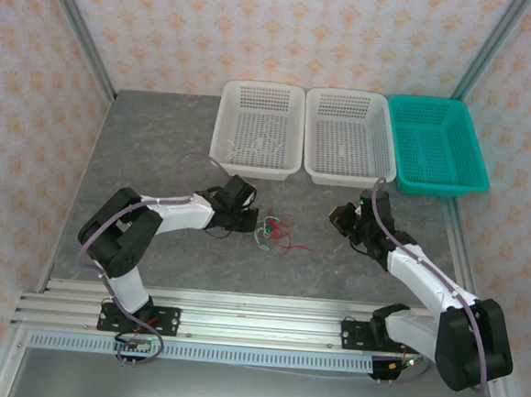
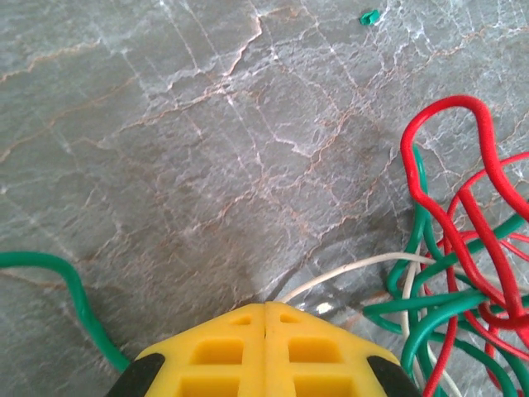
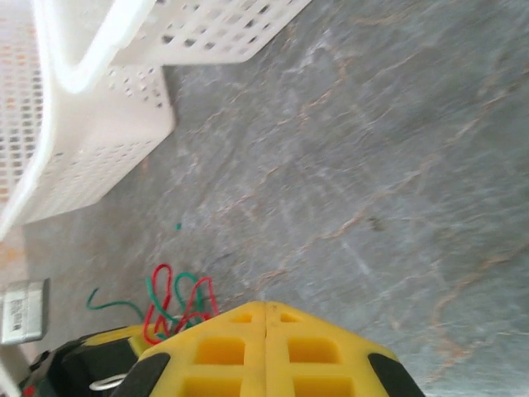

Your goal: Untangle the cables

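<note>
Evidently early: left fingers point(image 2: 264, 318) closed, perhaps pinching a pale strand point(image 2: 347, 271), cables point(image 2: 463, 273) just right; right fingers point(image 3: 264, 314) closed, empty, probably must open and approach.

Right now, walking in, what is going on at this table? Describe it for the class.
Two robot arms face a knot of thin red, green and white cables on the grey table. The left end effector is shut right beside the knot; a white strand runs under its tips, though whether it is pinched I cannot tell. The right end effector is shut too, apart from the knot, with nothing seen in it. The cables are not yet untangled.
</note>
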`<state>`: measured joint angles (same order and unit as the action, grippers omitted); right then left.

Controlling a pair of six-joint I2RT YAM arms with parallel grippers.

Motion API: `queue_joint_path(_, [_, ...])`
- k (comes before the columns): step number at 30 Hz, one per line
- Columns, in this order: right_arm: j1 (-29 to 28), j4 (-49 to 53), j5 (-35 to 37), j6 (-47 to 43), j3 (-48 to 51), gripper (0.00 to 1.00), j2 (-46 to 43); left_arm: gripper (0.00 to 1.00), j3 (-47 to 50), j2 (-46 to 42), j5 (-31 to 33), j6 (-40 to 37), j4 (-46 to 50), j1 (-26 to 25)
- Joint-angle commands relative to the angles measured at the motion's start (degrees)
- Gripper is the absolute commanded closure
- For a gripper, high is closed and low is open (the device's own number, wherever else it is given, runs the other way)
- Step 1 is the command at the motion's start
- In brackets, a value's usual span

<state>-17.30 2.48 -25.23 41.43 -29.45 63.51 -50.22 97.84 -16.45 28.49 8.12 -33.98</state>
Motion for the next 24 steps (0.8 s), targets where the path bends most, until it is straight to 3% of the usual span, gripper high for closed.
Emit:
queue_joint_path(1, [-1.39,-7.55,-8.6,0.37,1.05,0.94,1.69,1.0,0.19,-3.12,0.23,-0.2,0.74,0.09])
queue_joint_path(2, [-2.56,-6.86,-8.5,-0.79,0.54,0.91,2.25,0.95,-0.24,-3.36,0.27,-0.47,1.32,0.14])
queue_joint_path(4, [-5.05,-3.05,-5.57,-3.21,-0.93,0.86,3.22,0.75,-0.36,-4.54,0.62,-0.87,2.01,0.09])
queue_joint_path(7, [-6.03,-2.38,-4.94,-3.65,-1.1,0.85,4.04,0.59,-0.78,-8.6,2.65,-2.45,4.34,0.14])
queue_joint_path(12, [-6.87,-3.46,-5.68,-4.03,-0.69,0.85,6.48,0.54,-4.05,-17.79,4.28,-8.3,9.93,0.06])
queue_joint_path(16, [-7.01,-2.87,-4.87,-4.36,-0.96,0.85,7.64,0.56,-8.9,-21.73,-0.94,-25.5,15.63,-3.81])
queue_joint_path(19, [-7.03,-2.88,-4.57,-4.37,-1.13,0.84,7.95,0.59,-12.97,-21.15,-3.25,-37.08,21.47,-6.69])
queue_joint_path(24, [-6.99,-1.33,-2.9,-4.18,-1.27,0.84,7.41,0.62,-20.08,-13.22,-8.05,-43.18,26.89,-6.79])
